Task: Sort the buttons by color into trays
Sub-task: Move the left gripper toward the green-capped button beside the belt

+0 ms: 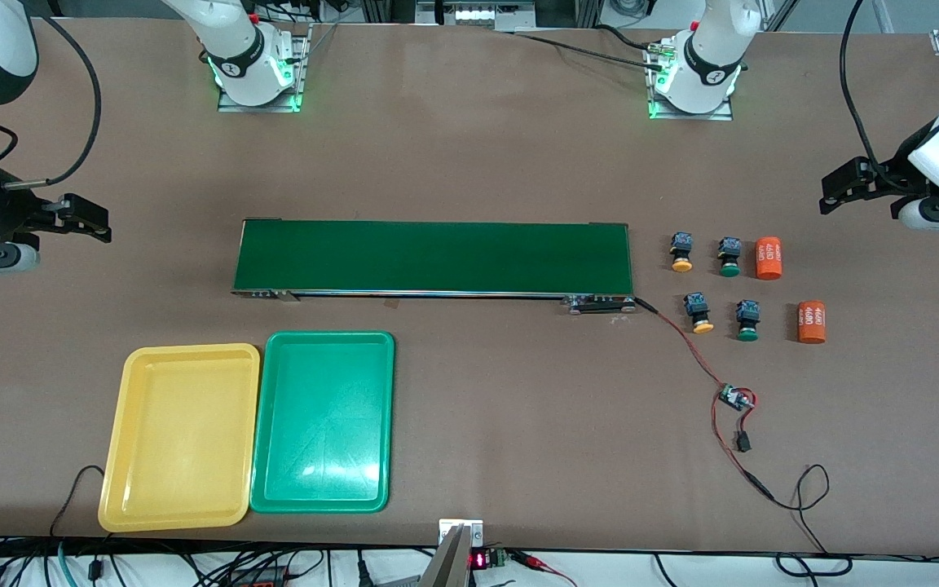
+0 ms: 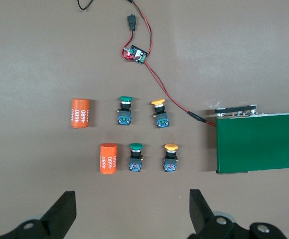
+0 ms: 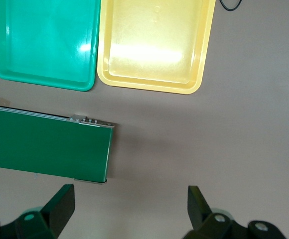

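Observation:
Four buttons lie in a square off the conveyor's end at the left arm's end of the table: a yellow-capped one point(image 1: 681, 252) beside a green-capped one point(image 1: 730, 256), and nearer the camera another yellow point(image 1: 698, 314) and green point(image 1: 748, 319). The left wrist view shows all of them, such as a green one point(image 2: 135, 157) and a yellow one point(image 2: 170, 157). My left gripper point(image 1: 832, 191) point(image 2: 132, 214) is open and empty, up in the air beside them. The yellow tray point(image 1: 180, 436) point(image 3: 157, 45) and the green tray point(image 1: 324, 421) point(image 3: 45, 42) lie empty side by side. My right gripper point(image 1: 97, 222) point(image 3: 129, 209) is open and empty.
A long dark-green conveyor belt point(image 1: 434, 258) lies across the table's middle. Two orange cylinders point(image 1: 769, 258) point(image 1: 812, 322) lie beside the green buttons. A red-black cable with a small circuit board point(image 1: 735, 398) runs from the conveyor's end toward the front edge.

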{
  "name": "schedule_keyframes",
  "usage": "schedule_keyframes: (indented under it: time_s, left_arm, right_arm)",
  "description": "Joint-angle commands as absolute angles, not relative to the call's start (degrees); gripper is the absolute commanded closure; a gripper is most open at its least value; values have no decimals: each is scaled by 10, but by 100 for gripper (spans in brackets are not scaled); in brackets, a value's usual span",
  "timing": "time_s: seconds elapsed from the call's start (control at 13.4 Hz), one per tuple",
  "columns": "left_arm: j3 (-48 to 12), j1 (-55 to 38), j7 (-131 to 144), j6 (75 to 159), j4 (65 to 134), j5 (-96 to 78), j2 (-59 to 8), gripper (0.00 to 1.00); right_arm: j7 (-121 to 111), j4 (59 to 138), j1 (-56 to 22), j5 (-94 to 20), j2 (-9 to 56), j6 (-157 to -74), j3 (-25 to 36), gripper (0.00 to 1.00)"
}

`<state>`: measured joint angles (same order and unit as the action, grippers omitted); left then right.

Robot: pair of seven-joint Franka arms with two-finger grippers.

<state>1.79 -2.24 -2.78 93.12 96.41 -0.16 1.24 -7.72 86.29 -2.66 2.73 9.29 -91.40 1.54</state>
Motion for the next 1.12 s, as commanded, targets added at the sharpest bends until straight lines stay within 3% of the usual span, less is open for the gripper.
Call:
schedule_keyframes:
  time_s: [0.0,0.45,0.82,1.05]
  left_arm:
    - [16,-23,-23,925,963,15,16,0]
    - [18,-22,-23,912,959,14,5,0]
    - [21,-21,18,846,889,11,-73,0]
    - [22,-10,15,843,887,13,-113,0]
  right_arm:
    - [-75,862,-26,29,91,-915,12,0]
    - [-70,854,-36,29,97,-915,11,0]
    - [-69,856,-36,28,104,-911,11,0]
    - [-69,856,-37,28,104,-910,11,0]
